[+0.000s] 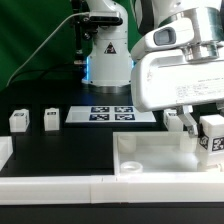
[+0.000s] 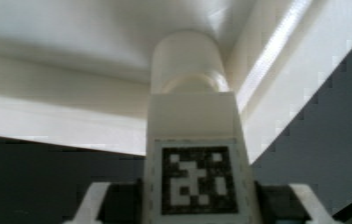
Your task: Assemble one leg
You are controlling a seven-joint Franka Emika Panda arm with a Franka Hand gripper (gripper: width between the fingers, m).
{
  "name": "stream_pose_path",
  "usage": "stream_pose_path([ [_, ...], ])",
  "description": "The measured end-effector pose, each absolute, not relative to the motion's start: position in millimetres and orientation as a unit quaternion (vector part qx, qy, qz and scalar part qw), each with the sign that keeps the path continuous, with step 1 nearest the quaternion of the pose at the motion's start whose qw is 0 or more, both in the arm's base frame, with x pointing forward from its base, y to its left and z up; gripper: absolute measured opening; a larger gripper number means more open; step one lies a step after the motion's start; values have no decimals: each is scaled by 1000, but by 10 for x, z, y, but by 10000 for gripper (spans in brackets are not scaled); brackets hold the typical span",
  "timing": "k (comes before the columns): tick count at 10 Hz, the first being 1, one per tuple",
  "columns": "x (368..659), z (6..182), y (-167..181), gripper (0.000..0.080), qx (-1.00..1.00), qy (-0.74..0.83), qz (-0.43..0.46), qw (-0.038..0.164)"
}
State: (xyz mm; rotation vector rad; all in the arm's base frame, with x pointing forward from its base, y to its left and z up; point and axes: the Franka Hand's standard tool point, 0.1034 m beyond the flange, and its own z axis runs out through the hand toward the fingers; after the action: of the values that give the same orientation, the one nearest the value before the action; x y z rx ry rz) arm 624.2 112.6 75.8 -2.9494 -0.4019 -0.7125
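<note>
My gripper (image 1: 207, 137) is shut on a white leg (image 1: 211, 136) with a black-and-white marker tag and holds it over the right part of the large white tray-like piece (image 1: 150, 160). In the wrist view the leg (image 2: 194, 120) stands between my fingers (image 2: 105, 205), its square end at the tray's round corner socket. Two more legs (image 1: 18, 120) (image 1: 51, 118) stand at the exterior view's left. Another leg (image 1: 172, 119) shows partly behind my gripper.
The marker board (image 1: 110, 114) lies on the black table in front of the robot base (image 1: 106, 55). A white rail (image 1: 60, 187) runs along the table's near edge.
</note>
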Motion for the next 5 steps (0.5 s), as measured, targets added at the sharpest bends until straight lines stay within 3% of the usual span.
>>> stream_pose_path([
  [3, 6243, 756, 1123, 351, -963, -131, -232, 40],
  [5, 6242, 755, 1122, 618, -963, -131, -232, 40],
])
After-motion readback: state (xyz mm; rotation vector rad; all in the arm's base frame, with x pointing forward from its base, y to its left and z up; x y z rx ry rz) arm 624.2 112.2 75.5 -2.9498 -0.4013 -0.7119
